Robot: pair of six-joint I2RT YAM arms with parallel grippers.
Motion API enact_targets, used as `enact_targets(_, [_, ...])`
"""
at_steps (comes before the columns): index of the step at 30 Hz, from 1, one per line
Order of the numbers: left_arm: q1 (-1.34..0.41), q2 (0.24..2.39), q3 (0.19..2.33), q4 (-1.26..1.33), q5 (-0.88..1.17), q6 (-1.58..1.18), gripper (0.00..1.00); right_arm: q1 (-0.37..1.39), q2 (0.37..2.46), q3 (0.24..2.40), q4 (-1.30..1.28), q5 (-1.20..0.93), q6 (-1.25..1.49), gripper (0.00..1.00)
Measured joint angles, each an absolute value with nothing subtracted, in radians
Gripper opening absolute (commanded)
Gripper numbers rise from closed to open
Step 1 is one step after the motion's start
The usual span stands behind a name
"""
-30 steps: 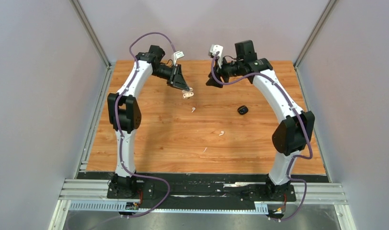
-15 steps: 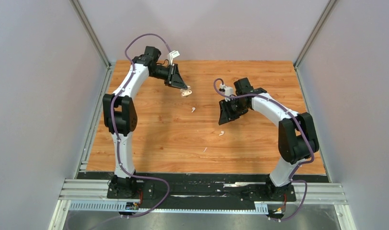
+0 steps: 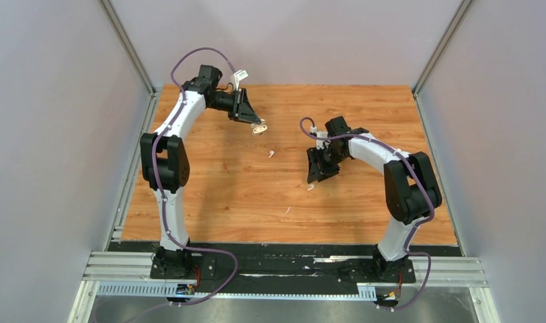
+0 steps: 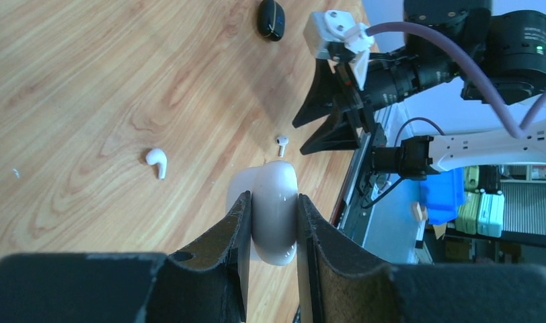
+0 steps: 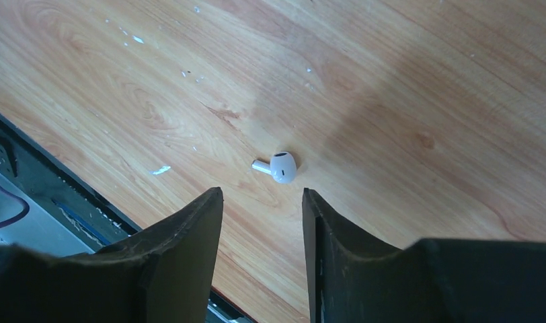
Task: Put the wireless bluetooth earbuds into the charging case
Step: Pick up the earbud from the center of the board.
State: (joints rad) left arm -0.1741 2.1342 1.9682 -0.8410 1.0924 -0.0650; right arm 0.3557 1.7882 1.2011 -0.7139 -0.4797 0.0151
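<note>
My left gripper [image 4: 274, 199] is shut on a white charging case [image 4: 275, 225], held above the back of the table [image 3: 259, 128]; its lid looks swung open. One white earbud [image 3: 271, 154] lies just in front of the case, also in the left wrist view [image 4: 157, 161]. A second white earbud [image 5: 278, 166] lies on the wood just beyond the tips of my right gripper [image 5: 262, 194], which is open and empty. From above, that earbud [image 3: 311, 187] sits at the tip of the right gripper [image 3: 315, 177]. No black earbuds show.
A small black oval case [image 4: 271, 17] lies on the wood behind the right arm; the arm hides it from above. A tiny flat white fleck [image 3: 288, 210] lies nearer the front edge. The black base rail [image 3: 284, 259] runs along the near side.
The right arm has swung from the back of the table down and forward to the nearer white earbud, covering the black case from above. The left arm drew back slightly with the white case.
</note>
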Motion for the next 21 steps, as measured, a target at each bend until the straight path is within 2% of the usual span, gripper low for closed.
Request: enact_targets(21, [-0.156, 1.937, 1.732, -0.660, 1.114, -0.191, 0.00, 0.392, 1.875, 1.201, -0.714, -0.395, 0.018, 0.31])
